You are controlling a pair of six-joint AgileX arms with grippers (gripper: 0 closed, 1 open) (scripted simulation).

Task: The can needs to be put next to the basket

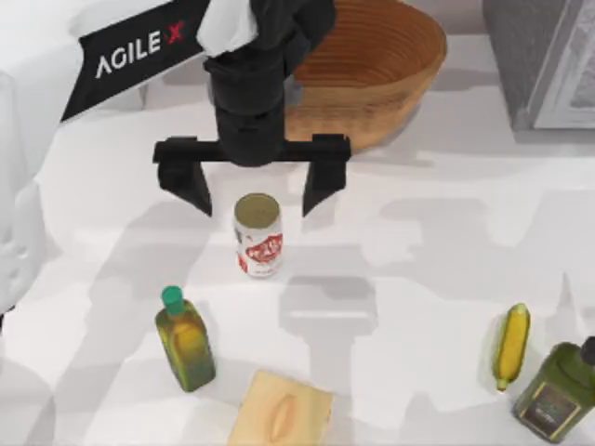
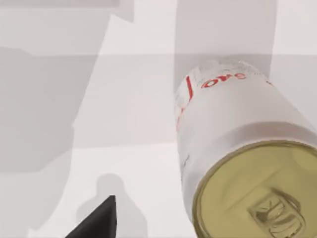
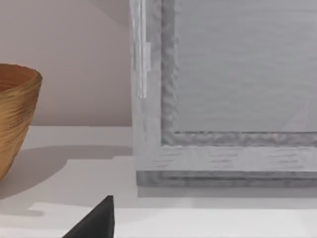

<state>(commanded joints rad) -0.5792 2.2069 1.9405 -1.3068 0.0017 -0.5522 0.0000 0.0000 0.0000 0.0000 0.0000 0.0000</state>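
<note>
The can [image 1: 258, 236] stands upright near the middle of the table, white with a red label and a dull yellow top. My left gripper [image 1: 256, 189] hovers just behind it, open, with its two black fingers spread wider than the can and nothing between them. In the left wrist view the can [image 2: 237, 163] looms close, beside one dark fingertip [image 2: 99, 220]. The wicker basket [image 1: 376, 65] sits at the back, behind the left arm, and its side [image 3: 15, 114] also appears in the right wrist view. One dark fingertip [image 3: 96, 220] of my right gripper sits off to the side, as on an open gripper.
An oil bottle [image 1: 186, 339] with a green cap stands front left of the can. A tan bread-like piece [image 1: 279, 413] lies at the front edge. A yellow corn cob [image 1: 511, 346] and a dark green bottle [image 1: 558, 390] sit front right. A grey framed box [image 1: 548, 56] occupies the back right corner.
</note>
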